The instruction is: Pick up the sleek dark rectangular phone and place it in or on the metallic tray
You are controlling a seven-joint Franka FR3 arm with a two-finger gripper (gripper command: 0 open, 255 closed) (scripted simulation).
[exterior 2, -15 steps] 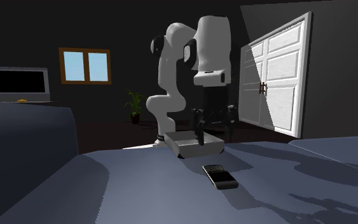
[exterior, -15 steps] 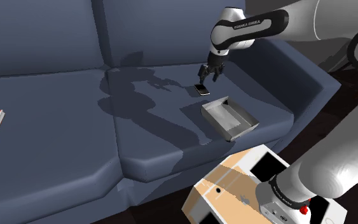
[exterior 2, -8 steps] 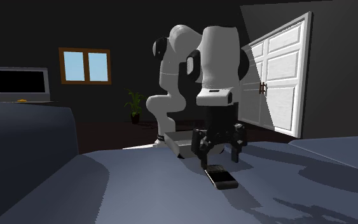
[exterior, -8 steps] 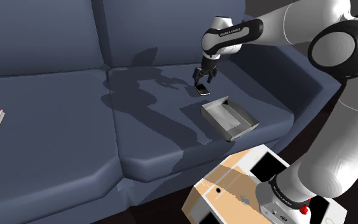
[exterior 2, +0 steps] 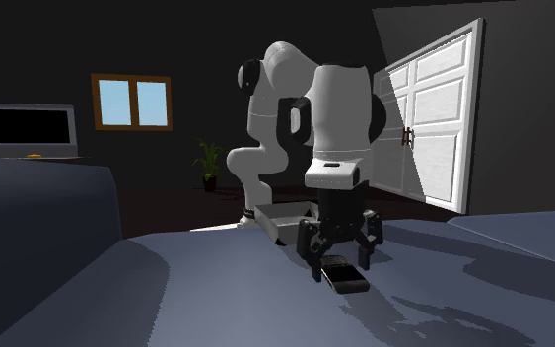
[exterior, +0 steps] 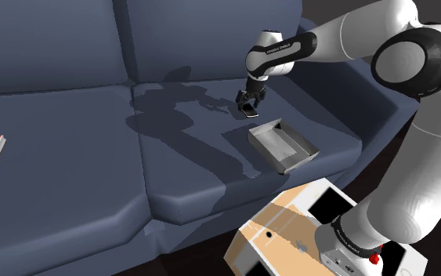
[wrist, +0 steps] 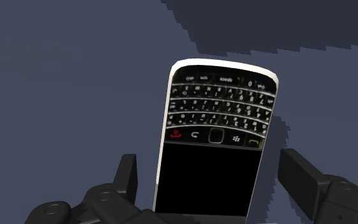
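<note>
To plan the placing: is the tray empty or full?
Empty. The tray shows a bare grey floor; the phone lies outside it, on the sofa cushion.

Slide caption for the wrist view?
Open fingers flank the dark keypad phone lying flat on the blue sofa cushion, not yet gripping it.

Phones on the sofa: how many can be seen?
1. The phone lies flat on the sofa seat, between the fingers of the open gripper, untouched, near the grey tray. No other is visible.

arm (exterior: 344, 35) stretched fwd, gripper (exterior: 247, 106) pointing down w/ fingers (wrist: 301, 178) apart.
</note>
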